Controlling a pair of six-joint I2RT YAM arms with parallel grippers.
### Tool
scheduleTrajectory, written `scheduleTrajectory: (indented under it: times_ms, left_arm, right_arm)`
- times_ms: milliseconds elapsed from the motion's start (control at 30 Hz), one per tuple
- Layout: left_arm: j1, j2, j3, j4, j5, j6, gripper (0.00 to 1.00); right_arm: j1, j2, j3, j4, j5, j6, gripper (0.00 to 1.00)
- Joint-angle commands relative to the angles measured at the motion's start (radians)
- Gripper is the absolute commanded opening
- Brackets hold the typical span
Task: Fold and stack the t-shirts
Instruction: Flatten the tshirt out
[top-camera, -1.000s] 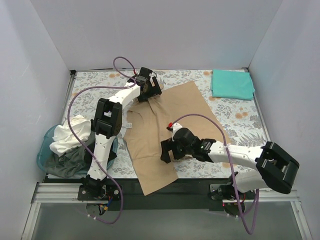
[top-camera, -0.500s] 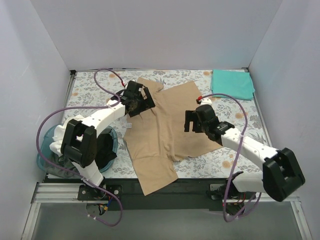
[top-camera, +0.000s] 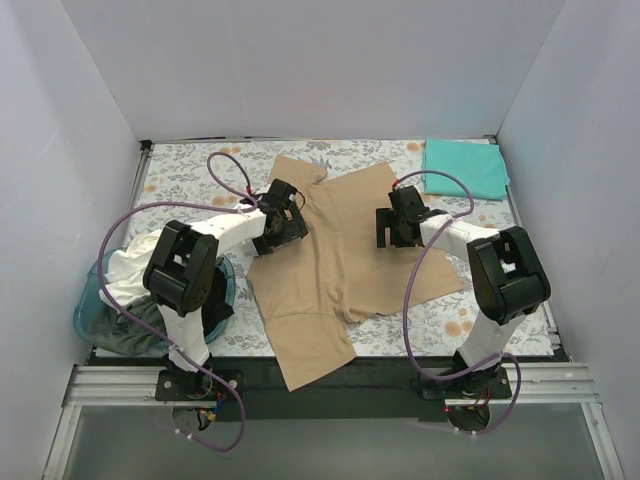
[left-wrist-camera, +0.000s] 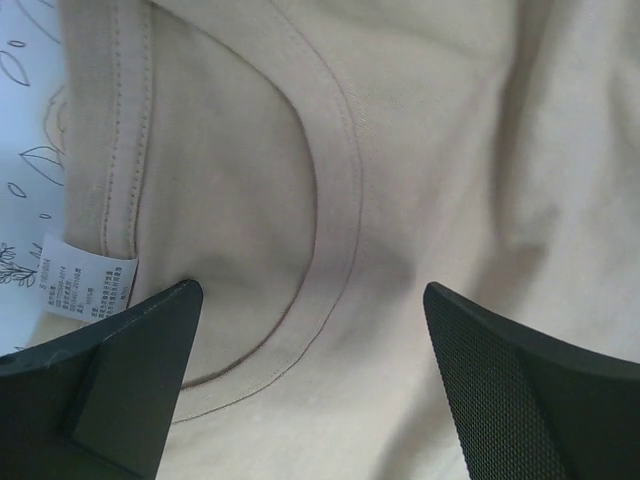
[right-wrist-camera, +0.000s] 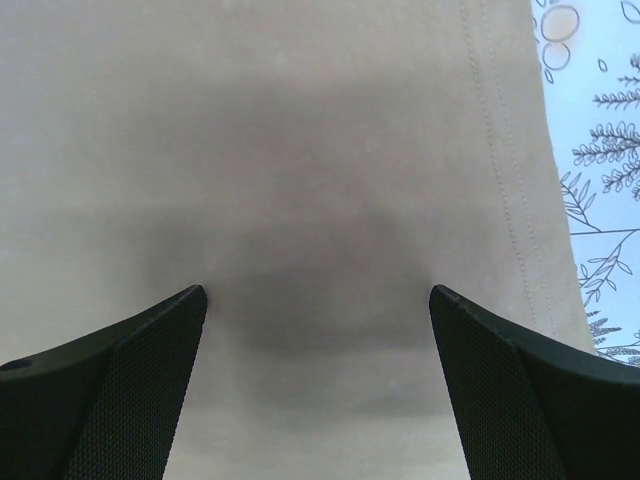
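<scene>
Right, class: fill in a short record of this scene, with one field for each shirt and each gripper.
Tan t-shirt: spread out mid-table
Teal t-shirt: folded, far right corner
White t-shirt: crumpled in the blue basket, near left
Left gripper: open, over the tan collar
Right gripper: open, over tan cloth beside the stitched hem

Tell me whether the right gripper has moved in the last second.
Yes. The right gripper has moved up and right in the top view, closer to the folded teal shirt, and is open over the tan shirt.
</scene>
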Motion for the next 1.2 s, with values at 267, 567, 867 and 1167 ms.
scheduleTrajectory:
  times_ms: [267, 567, 867, 1167]
  left_arm:
    - [0.107, 0.108, 0.037, -0.157, -0.164, -0.035, 0.94]
    - [0.115, 0.060, 0.025, -0.228, -0.221, -0.019, 0.95]
    - [0.115, -0.079, 0.144, -0.200, -0.179, 0.122, 0.98]
    - [0.116, 0.135, 0.443, -0.147, 0.032, 0.228, 0.98]
  right_arm:
    - [-0.088, -0.071, -0.181, -0.017, 0.051, 0.093, 0.98]
    - [-0.105, -0.279, -0.376, -0.033, 0.066, 0.197, 0.98]
    - [-0.105, -0.433, -0.170, -0.077, 0.091, 0.107, 0.98]
    - [-0.107, -0.142, 0.134, -0.068, -0.046, -0.054, 0.98]
